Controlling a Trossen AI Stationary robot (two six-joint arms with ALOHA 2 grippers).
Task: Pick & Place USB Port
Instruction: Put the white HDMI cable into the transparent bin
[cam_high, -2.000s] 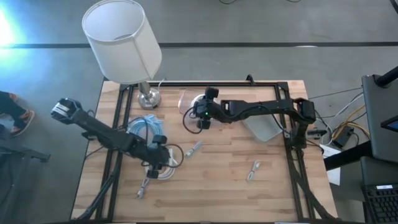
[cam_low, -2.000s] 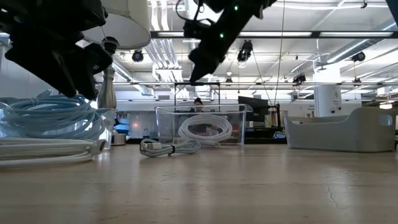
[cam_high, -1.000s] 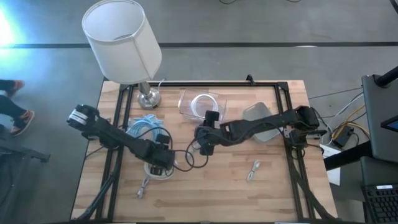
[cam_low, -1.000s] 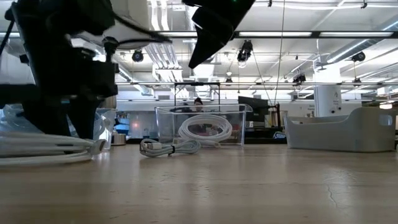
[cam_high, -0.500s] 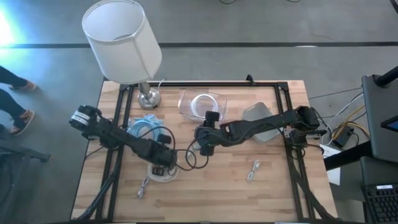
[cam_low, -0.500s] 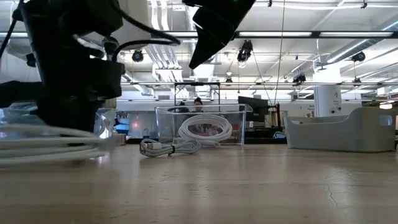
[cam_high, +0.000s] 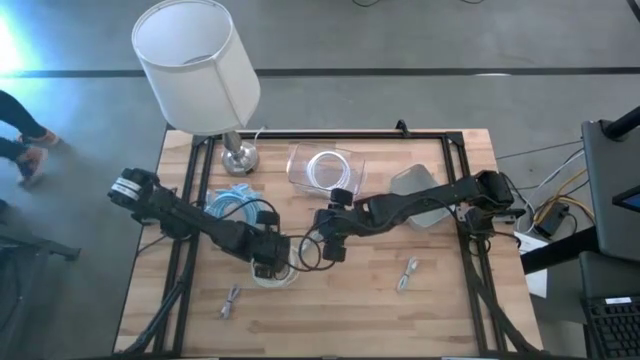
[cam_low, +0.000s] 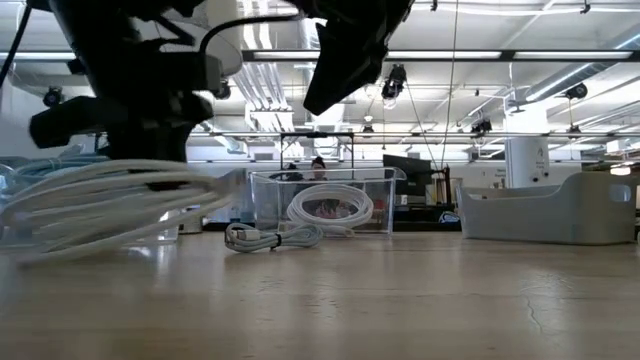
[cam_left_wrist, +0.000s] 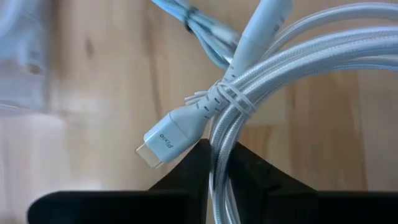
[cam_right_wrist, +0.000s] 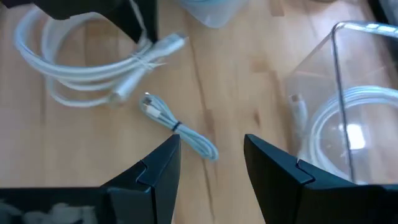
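Observation:
A white USB cable coil (cam_left_wrist: 292, 56), bound by a tie (cam_left_wrist: 227, 99), has its plug (cam_left_wrist: 171, 134) sticking out beside my left gripper (cam_left_wrist: 221, 152), which is shut on it near the table's middle left (cam_high: 268, 262). In the low view the coil (cam_low: 110, 205) hangs tilted. My right gripper (cam_right_wrist: 210, 140) hovers open at the table's middle (cam_high: 331, 247), above a small pale cable (cam_right_wrist: 179, 129) that lies flat on the wood. A clear box (cam_high: 322, 168) holds another white coil. My left gripper pinches several bundled strands of the coil (cam_left_wrist: 219, 134) between its two fingers, just beside the tie. The fingers come from above, pointing down. The coil hangs tilted below them (cam_low: 120, 200); whether its low end rests on the table I cannot tell.
A lamp (cam_high: 195, 65) stands at the far left, and a bagged blue cable (cam_high: 232, 205) lies beside my left arm. A grey tray (cam_high: 420, 195) sits at the far right. Small cables lie at the near right (cam_high: 408, 273) and near left (cam_high: 230, 300).
My left gripper has taken hold of the white coil and carried it a little toward the table's right edge. The coil, which lay flat, is now raised and tilted. My right gripper has moved well toward the near edge.

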